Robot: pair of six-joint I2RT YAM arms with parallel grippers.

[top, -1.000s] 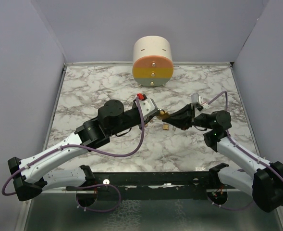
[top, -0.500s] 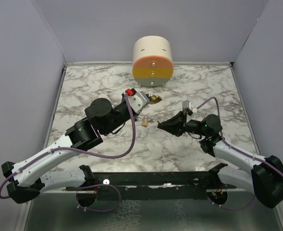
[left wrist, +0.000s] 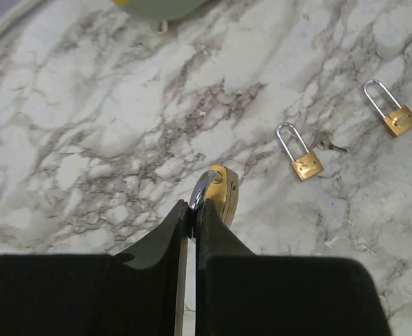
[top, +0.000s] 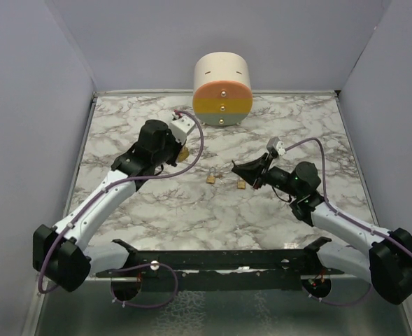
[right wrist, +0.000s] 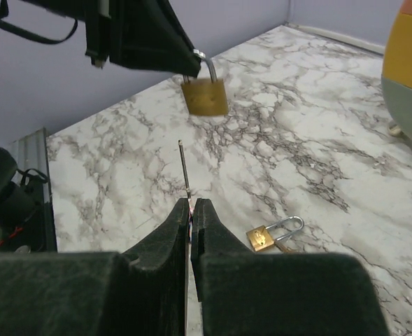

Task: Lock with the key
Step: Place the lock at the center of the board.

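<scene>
My left gripper (left wrist: 194,208) is shut on the silver shackle of a brass padlock (left wrist: 222,191), which hangs above the marble table. From above, this gripper (top: 180,150) is at the back left with the padlock (top: 184,153) just under it. My right gripper (right wrist: 192,204) is shut on a key (right wrist: 185,171), whose thin blade sticks out forward. It points toward the hanging padlock (right wrist: 204,96), with a clear gap between them. In the top view the right gripper (top: 239,170) sits at centre right.
Two more brass padlocks (top: 210,176) (top: 241,184) lie on the marble table (top: 157,203) between the arms, seen also from the left wrist (left wrist: 301,157) (left wrist: 394,115). A beige drum (top: 222,87) with an orange, yellow and green face stands at the back.
The two grippers were together at the table's centre and have parted. My left arm carried the padlock back and to the left; my right gripper stayed near the centre with the key.
</scene>
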